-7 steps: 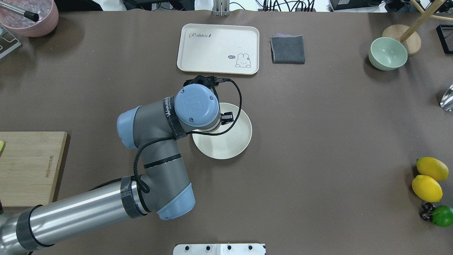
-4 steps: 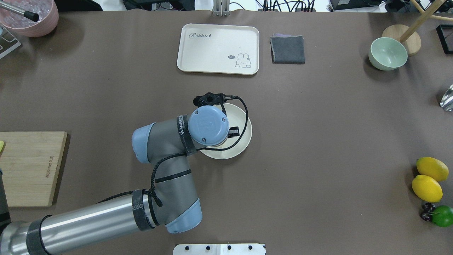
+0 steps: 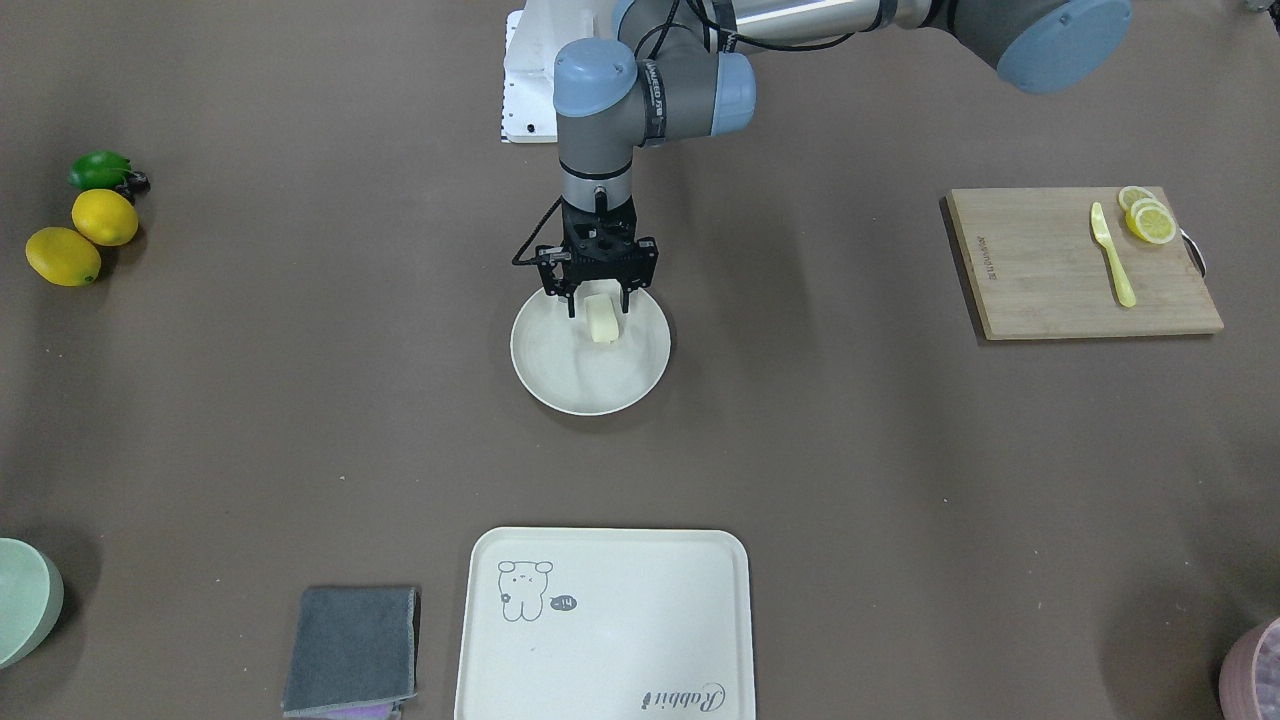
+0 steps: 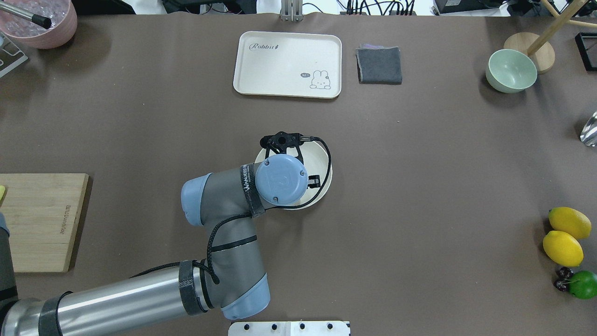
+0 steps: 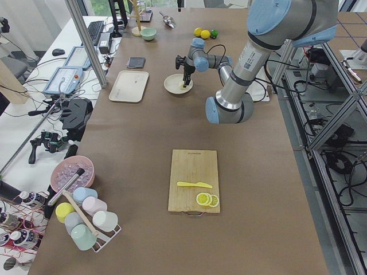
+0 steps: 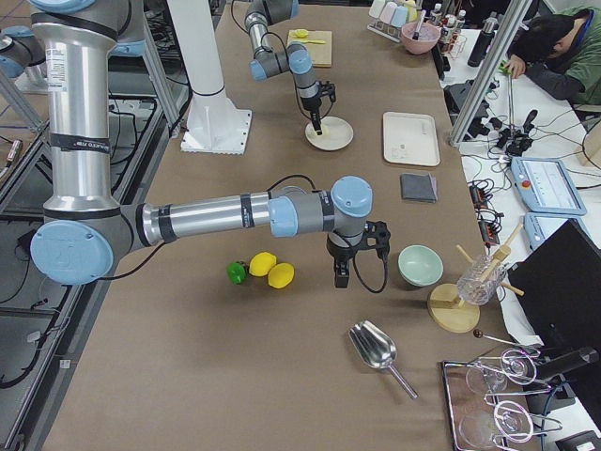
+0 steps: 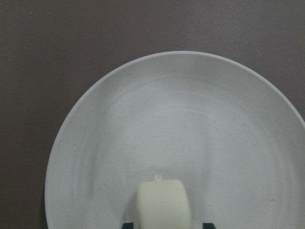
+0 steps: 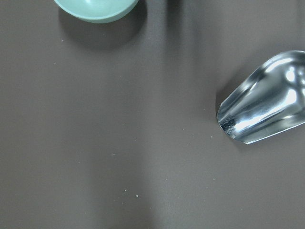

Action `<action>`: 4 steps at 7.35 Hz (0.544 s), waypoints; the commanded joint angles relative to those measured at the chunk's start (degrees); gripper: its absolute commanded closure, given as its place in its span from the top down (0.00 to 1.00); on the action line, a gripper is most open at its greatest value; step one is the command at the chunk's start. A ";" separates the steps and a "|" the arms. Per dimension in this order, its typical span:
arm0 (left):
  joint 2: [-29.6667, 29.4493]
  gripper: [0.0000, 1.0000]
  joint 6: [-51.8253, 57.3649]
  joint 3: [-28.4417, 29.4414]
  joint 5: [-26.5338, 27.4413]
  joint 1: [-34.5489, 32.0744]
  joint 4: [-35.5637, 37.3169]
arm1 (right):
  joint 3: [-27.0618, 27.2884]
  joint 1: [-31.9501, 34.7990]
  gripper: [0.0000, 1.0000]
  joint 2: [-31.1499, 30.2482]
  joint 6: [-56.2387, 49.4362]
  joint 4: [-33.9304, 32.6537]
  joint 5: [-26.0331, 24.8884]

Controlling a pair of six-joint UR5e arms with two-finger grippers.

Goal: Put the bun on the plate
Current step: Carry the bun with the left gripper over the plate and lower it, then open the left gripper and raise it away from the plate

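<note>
The round cream plate (image 3: 590,385) lies mid-table, also seen in the overhead view (image 4: 322,161). The pale bun (image 3: 603,320) rests on the plate's robot-side part. My left gripper (image 3: 598,303) points straight down over the bun, its fingers open with a small gap on each side of it. In the left wrist view the bun (image 7: 163,202) sits at the bottom of the plate (image 7: 190,109), between two dark fingertips that stand clear of it. In the overhead view the wrist hides the bun. My right gripper (image 6: 340,275) hovers over bare table by the mint bowl; I cannot tell its state.
A rabbit tray (image 3: 640,600) and a folded grey cloth (image 3: 350,650) lie on the operators' side. The cutting board (image 3: 1050,270) holds a yellow knife and lemon slices. Two lemons (image 3: 80,235), a mint bowl (image 4: 510,70) and a metal scoop (image 8: 267,100) sit near the right arm.
The left arm has moved towards the robot and a little right, from the plate's middle to over its near part.
</note>
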 commanded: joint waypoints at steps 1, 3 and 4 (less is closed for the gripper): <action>0.82 0.97 6.10 -4.76 -0.31 -3.79 1.50 | 0.01 0.05 1.00 -0.15 -0.08 0.00 0.15; 6.93 0.98 16.80 -12.48 -6.85 -11.94 5.03 | -0.08 0.05 1.00 -0.85 -0.17 -0.09 0.32; 11.68 0.98 22.18 -16.96 -11.16 -17.39 5.03 | -0.95 0.74 1.00 -1.20 -0.43 -0.09 1.81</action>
